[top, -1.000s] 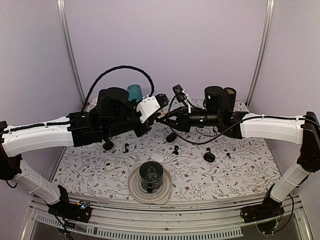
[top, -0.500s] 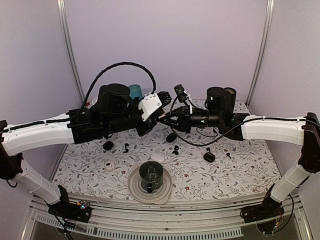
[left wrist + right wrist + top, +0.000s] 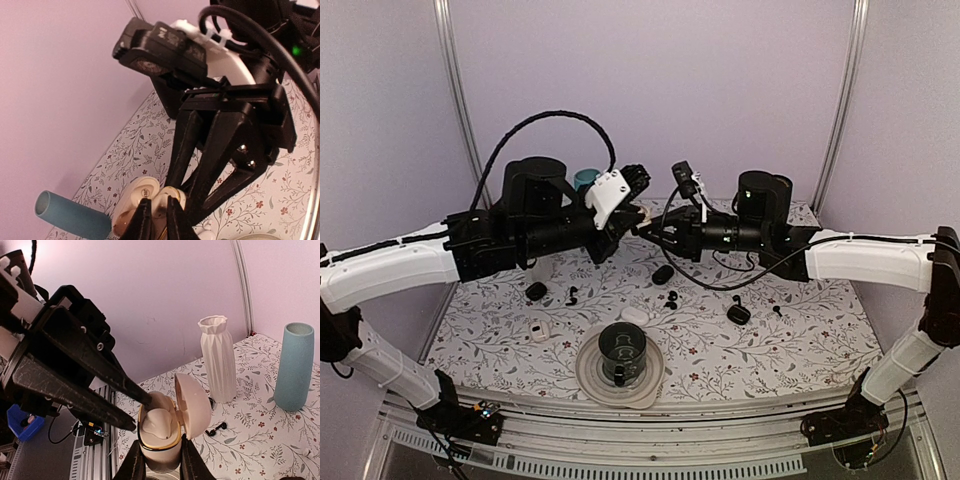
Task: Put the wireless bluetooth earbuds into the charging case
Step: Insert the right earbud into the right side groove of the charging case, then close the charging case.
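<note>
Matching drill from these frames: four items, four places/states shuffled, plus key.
Items
1. cream charging case
2. teal vase
3. dark cup
4. black earbud

Places/states
A. standing on the round plate
B. lying loose near the foot of the white vase
C. lid open, clamped in the right gripper
D. upright, to the right of the white vase in the right wrist view

Pairs: 1-C, 2-D, 3-A, 4-B

walls: plain lilac | table: floral cloth | corner posts: metal
</note>
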### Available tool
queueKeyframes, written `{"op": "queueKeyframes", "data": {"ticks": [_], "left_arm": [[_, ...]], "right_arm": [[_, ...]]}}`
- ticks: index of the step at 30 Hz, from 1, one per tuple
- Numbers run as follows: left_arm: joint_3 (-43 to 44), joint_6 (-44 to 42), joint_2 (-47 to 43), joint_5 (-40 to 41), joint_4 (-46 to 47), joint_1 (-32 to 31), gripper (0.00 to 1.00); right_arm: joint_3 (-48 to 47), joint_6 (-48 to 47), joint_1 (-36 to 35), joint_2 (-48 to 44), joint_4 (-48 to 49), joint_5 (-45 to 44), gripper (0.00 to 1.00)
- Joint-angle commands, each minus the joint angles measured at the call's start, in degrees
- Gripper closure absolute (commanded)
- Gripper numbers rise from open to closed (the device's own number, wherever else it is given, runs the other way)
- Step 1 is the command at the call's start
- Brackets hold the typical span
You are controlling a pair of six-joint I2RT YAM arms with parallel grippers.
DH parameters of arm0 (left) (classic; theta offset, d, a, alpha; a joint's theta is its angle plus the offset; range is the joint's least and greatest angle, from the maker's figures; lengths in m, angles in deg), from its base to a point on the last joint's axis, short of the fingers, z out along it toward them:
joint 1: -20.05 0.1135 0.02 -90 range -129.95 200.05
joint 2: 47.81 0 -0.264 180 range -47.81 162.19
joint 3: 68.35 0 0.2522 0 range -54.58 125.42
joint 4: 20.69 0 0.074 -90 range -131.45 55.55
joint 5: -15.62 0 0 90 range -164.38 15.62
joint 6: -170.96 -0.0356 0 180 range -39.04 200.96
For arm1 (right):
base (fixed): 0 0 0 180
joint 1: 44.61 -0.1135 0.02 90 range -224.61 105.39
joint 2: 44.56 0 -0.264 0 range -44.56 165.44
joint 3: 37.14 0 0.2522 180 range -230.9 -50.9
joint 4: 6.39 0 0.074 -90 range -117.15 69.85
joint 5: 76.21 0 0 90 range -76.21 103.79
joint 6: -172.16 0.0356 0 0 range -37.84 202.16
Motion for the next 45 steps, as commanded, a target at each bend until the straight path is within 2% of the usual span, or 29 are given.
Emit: {"op": "queueKeyframes", "data": {"ticks": [1, 10, 14, 18, 23, 29, 35, 45], "left_arm": [[1.6, 5.8, -3.5, -2.0, 0.5, 2.9, 0.86], [-0.4, 14.5, -7.3, -9.2, 2.1, 8.8, 0.84], [-2.8, 19.9, -9.0, -15.9, 4.3, 12.5, 0.8], [-5.6, 26.3, -10.0, -25.2, 7.8, 17.5, 0.68], [-4.9, 32.4, -7.6, -28.9, 8.2, 21.2, 0.67], [-3.9, 33.7, -2.9, -34.2, 8.0, 22.1, 0.6], [-2.7, 34.3, 0.2, -38.2, 9.1, 21.9, 0.58], [-3.1, 29.7, -1.2, -42.7, 12.5, 18.5, 0.57]], "right_arm": [[0.5, -0.6, -0.3, -2.3, 3.7, -1.2, 0.95], [1.7, -0.7, -0.3, -2.7, 6.3, -2.3, 0.95], [1.9, -0.7, -0.4, -3.1, 7.0, -2.6, 0.96], [2.4, -0.5, -0.3, -3.8, 8.7, -1.4, 0.96], [2.5, -0.1, -0.3, -4.0, 9.9, 2.8, 0.96], [1.6, 1.7, -0.7, -3.8, 11.0, 6.5, 0.95], [0.9, 3.5, -1.2, -2.6, 12.2, 8.4, 0.96], [-1.0, 11.2, 1.0, 1.9, 13.0, 10.3, 0.96]]}}
